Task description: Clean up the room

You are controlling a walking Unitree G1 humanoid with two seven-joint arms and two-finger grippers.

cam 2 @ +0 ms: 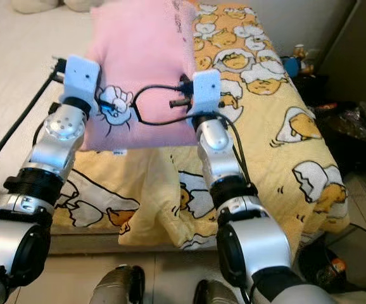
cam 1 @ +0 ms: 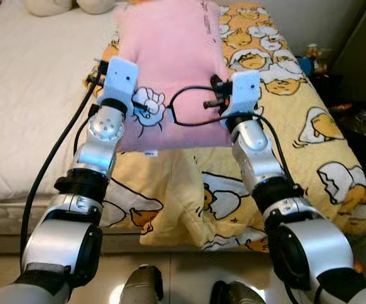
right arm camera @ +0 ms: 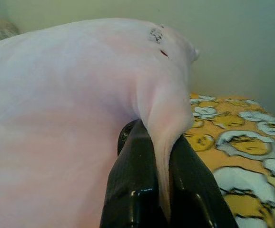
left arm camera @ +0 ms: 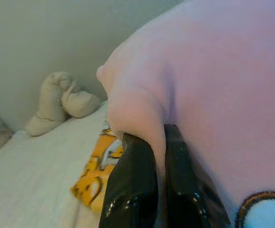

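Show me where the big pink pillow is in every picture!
Left eye view: big soft pink pillow, top centre, between both grippers.
Right eye view: top, left of centre.
Left wrist view: upper right, pinched by black fingers.
Right wrist view: left and centre.
Shared landmark: yellow cartoon-egg blanket.

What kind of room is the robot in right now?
Most likely a bedroom. A bed with a white mattress sheet carries a yellow cartoon-print blanket, cream plush toys lie at its head, and both tools, left and right, pinch a pink fleece pillow.
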